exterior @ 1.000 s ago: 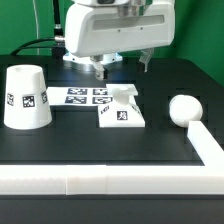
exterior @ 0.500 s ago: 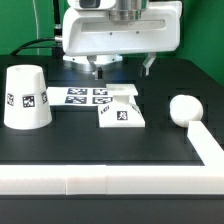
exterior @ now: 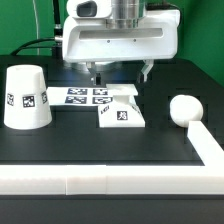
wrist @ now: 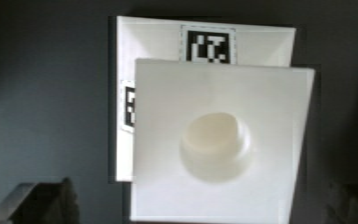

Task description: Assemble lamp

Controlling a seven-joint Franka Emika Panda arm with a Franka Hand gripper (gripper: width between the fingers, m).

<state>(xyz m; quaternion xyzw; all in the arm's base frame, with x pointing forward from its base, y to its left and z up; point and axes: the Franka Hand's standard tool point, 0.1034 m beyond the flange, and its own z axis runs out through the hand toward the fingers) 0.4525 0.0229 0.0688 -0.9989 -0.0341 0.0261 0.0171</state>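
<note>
The flat square lamp base lies on the black table, close to the marker board. My gripper hangs open just above the base's far edge, one finger on each side, holding nothing. In the wrist view the base fills the middle, with its round socket hollow showing. The dark fingertips stand wide apart by its near corners. The tapered shade stands mouth-down at the exterior view's left. The ball-shaped bulb lies at the exterior view's right.
A white rail runs along the table's front and turns back along the exterior view's right side, close to the bulb. In the wrist view the base's tagged lower part sticks out from under its top. Cables hang behind the arm.
My gripper has come down a little toward the base, still open. The base, shade and bulb have not moved.
</note>
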